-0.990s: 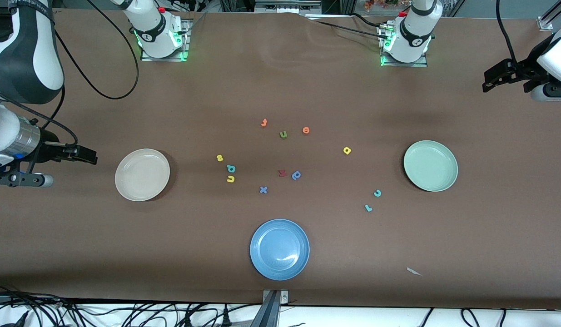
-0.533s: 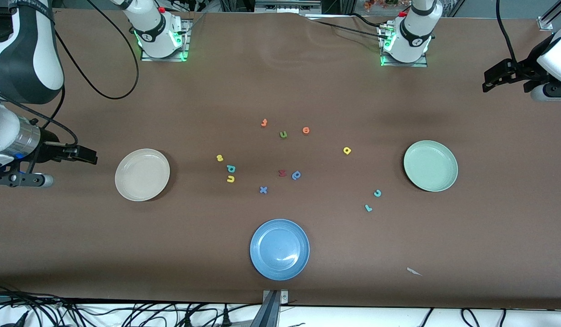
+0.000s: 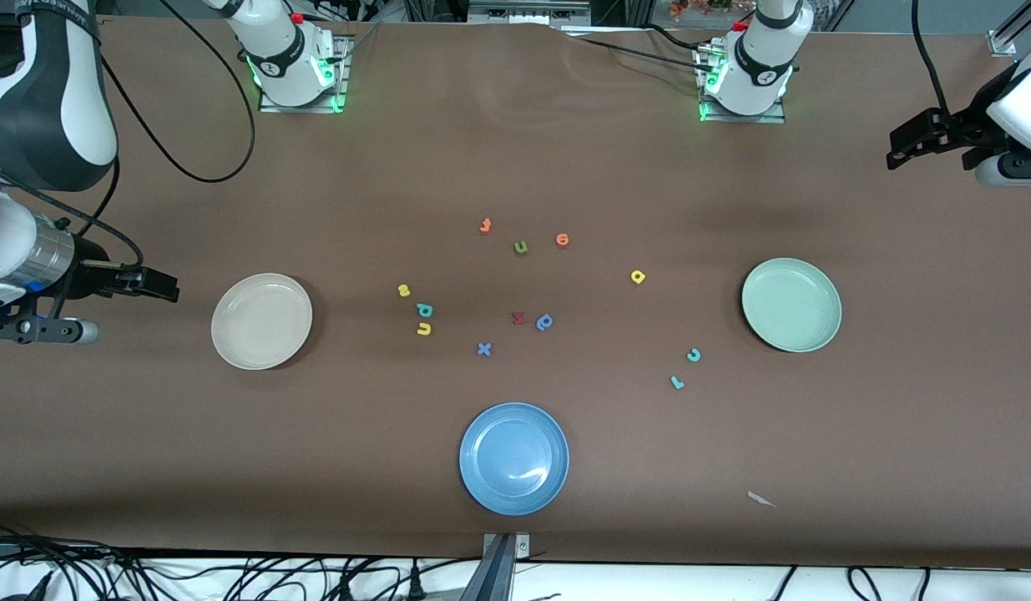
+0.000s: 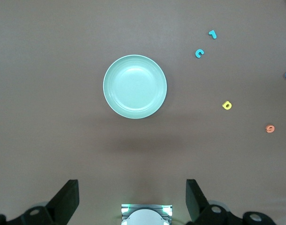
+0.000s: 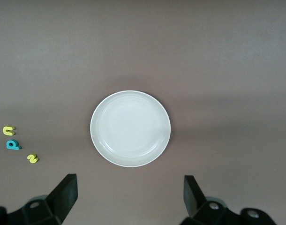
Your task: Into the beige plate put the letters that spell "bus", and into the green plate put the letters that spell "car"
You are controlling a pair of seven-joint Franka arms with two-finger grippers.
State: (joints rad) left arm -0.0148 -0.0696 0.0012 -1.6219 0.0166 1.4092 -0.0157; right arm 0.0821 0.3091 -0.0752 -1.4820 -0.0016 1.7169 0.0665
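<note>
The beige plate (image 3: 261,320) (image 5: 130,128) lies toward the right arm's end and holds nothing. Beside it lie a yellow "s" (image 3: 403,290), a teal "b" (image 3: 424,310) and a yellow "u" (image 3: 424,329). The green plate (image 3: 790,304) (image 4: 135,86) lies toward the left arm's end, also bare. A yellow "a" (image 3: 638,276), a teal "c" (image 3: 693,355) and a teal "r" (image 3: 676,382) lie near it. My right gripper (image 3: 139,284) (image 5: 131,199) hangs open high over the table's end by the beige plate. My left gripper (image 3: 932,138) (image 4: 132,201) hangs open high by the green plate.
A blue plate (image 3: 513,457) sits nearest the front camera. Mid-table lie an orange "t" (image 3: 485,225), a green "u" (image 3: 521,247), an orange letter, a red letter (image 3: 518,318), a darker blue rounded letter (image 3: 545,322) and a blue "x" (image 3: 483,349).
</note>
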